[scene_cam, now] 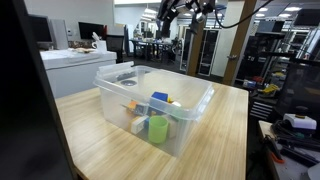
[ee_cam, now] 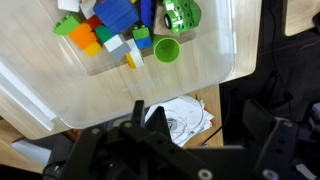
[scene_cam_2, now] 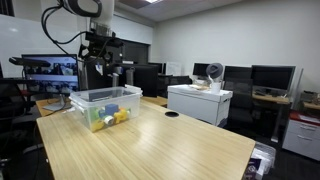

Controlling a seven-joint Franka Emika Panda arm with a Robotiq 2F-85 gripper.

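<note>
Jaws apart and empty, the gripper (scene_cam_2: 98,48) hangs above the clear bin (scene_cam: 196,112) (over its rim, not the blocks (ee_cam: 110,30)), so dropping straight could strike the wall.

In an exterior view the camera stands close at a corner of the wooden table (scene_cam: 90,150), slightly above, facing the clear plastic bin (scene_cam: 190,125) near centre. In an exterior view it sits low and well back, looking along the table (scene_cam_2: 150,145) to the bin (scene_cam_2: 85,110) at far left. The wrist view looks steeply down into the bin (ee_cam: 230,60) from above. All three share the bin and the table.
</note>
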